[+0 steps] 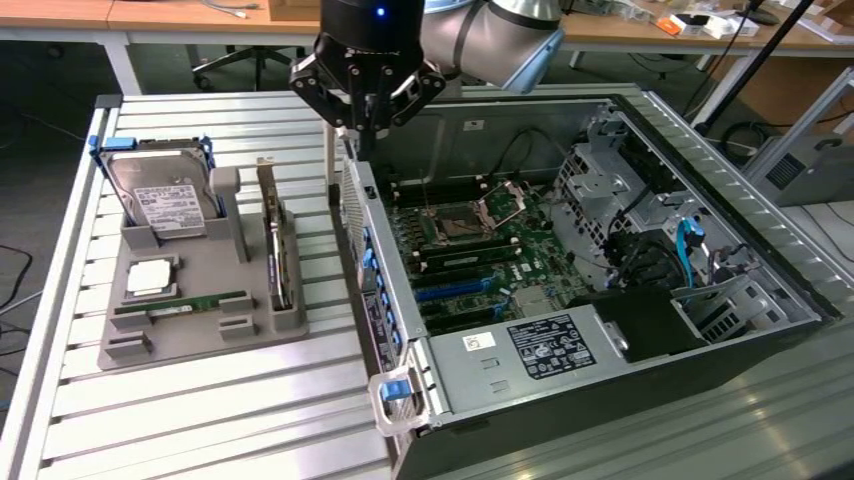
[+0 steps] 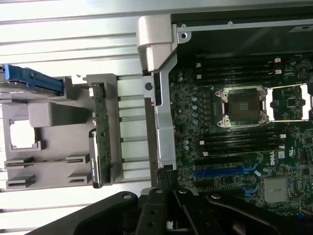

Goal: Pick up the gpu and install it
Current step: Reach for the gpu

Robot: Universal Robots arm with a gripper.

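Item: gpu. Stood on edge in grey holder on desk, at 7 o'clock from gripper. Fingers closed, nothing held. Computer case open; pickup and installation judged outstanding.

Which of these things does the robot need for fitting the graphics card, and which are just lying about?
Needed: the gpu, standing on edge in the grey tray; the open computer case and its motherboard; the gripper, shut and empty, by the case wall.
Lying about: the hard drive, the memory stick, the square silver chip.
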